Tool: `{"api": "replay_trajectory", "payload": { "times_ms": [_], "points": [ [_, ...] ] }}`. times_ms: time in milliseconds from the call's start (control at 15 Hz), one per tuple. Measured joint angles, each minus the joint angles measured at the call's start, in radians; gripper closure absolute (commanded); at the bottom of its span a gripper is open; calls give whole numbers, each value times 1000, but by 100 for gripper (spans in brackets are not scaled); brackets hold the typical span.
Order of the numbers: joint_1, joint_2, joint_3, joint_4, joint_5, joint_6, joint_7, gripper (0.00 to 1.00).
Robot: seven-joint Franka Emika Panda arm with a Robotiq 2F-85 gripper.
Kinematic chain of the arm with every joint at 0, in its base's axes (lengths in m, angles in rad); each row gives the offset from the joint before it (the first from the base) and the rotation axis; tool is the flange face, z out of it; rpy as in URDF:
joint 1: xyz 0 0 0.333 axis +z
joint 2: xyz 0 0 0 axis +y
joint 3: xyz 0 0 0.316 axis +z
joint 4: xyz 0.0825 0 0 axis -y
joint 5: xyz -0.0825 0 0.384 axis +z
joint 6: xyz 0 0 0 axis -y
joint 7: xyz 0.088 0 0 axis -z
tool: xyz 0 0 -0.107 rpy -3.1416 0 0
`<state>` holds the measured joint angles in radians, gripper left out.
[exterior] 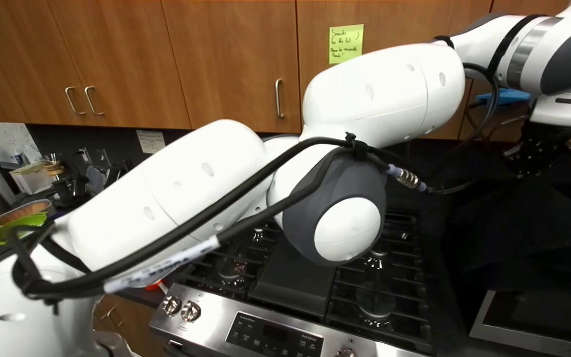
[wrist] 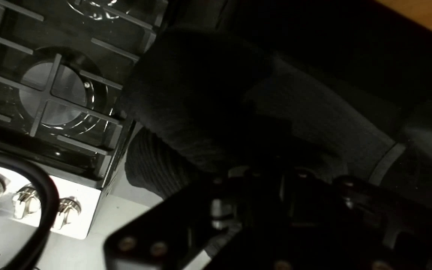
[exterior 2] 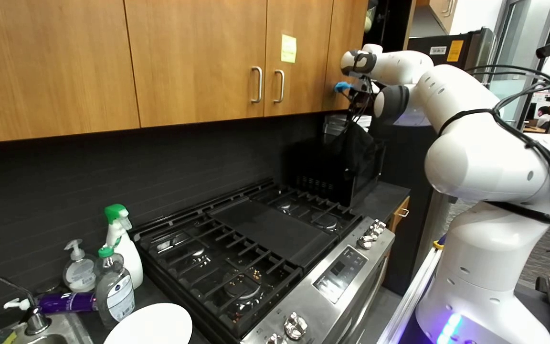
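My gripper [exterior: 526, 167] is at the far right in an exterior view, pointing down, its jaws close together. A black cloth [exterior: 528, 223] rises to a peak right beneath the fingertips and spreads out below; the gripper looks shut on it. In the other exterior view, the same dark cloth [exterior 2: 358, 143] hangs from the gripper [exterior 2: 360, 106] over a black microwave-like appliance [exterior 2: 368, 172]. In the wrist view, the gripper [wrist: 263, 174] comes in from the bottom, with the cloth [wrist: 178, 97] bunched just past its tips. Deep shadow hides the exact contact.
A gas stove [exterior 2: 265, 234] stands beside the appliance. Wooden cabinets [exterior 2: 198, 62] run above, close to the arm. Spray and soap bottles [exterior 2: 122, 243], a white plate [exterior 2: 153, 325] and a sink [exterior 2: 72, 329] are at the stove's far end. Cables [exterior: 246, 193] loop along the arm.
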<state>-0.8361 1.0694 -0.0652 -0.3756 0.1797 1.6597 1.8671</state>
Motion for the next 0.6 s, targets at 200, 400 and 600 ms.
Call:
{"api": "replay_trajectory", "payload": {
  "times_ms": [200, 400, 600],
  "points": [
    [10, 3, -19, 1, -47, -23, 17, 98],
    [19, -13, -45, 8, -114, -137, -28, 98],
    [18, -61, -70, 7, -163, -305, -157, 98]
  ]
}}
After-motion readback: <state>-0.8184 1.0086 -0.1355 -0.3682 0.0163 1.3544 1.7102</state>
